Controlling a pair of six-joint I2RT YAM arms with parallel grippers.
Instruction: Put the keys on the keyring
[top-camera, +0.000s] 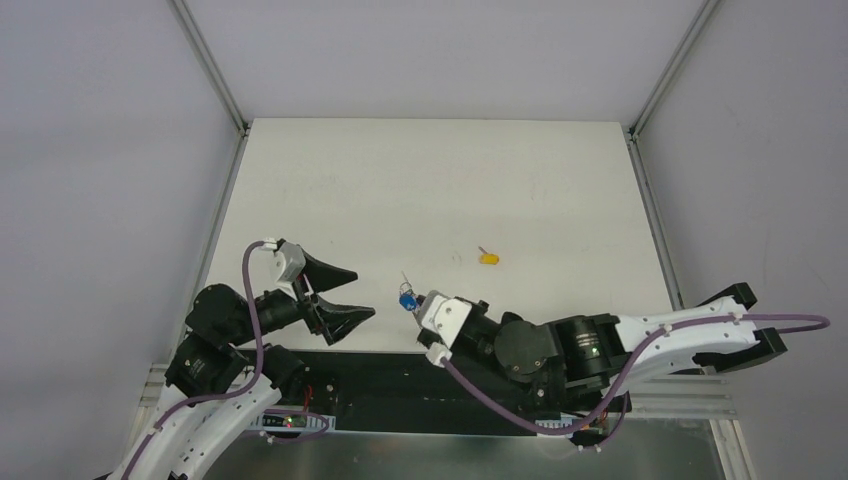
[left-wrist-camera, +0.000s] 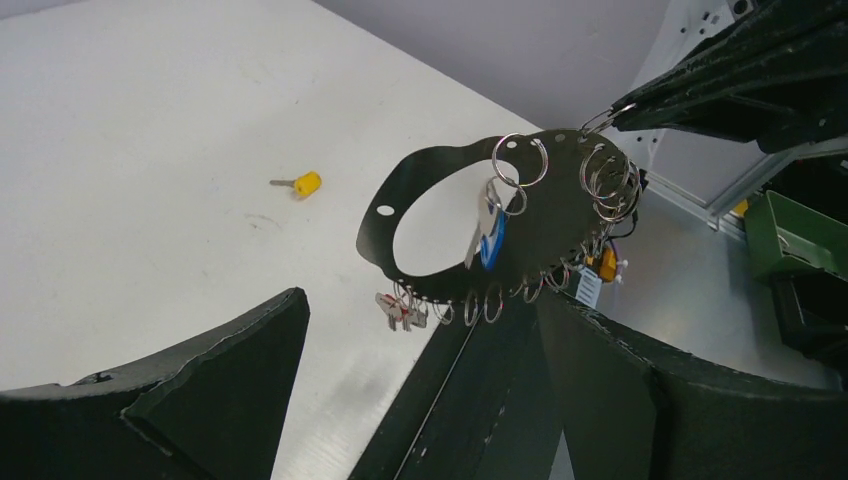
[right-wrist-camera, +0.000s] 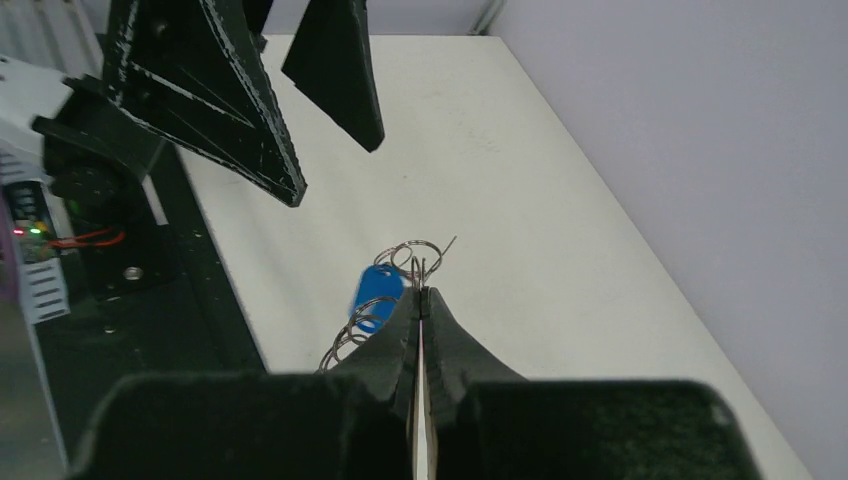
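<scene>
- The keyring, a dark flat plate with an oval opening and small split rings along its edge, hangs in the air over the near part of the table.
- A blue-headed key and a few silver keys dangle from it.
- My right gripper has its jaws pinched together on a small ring at the plate's edge.
- My left gripper is spread wide, holding nothing, near the plate.
- A yellow-headed key lies alone on the table, well apart.
</scene>
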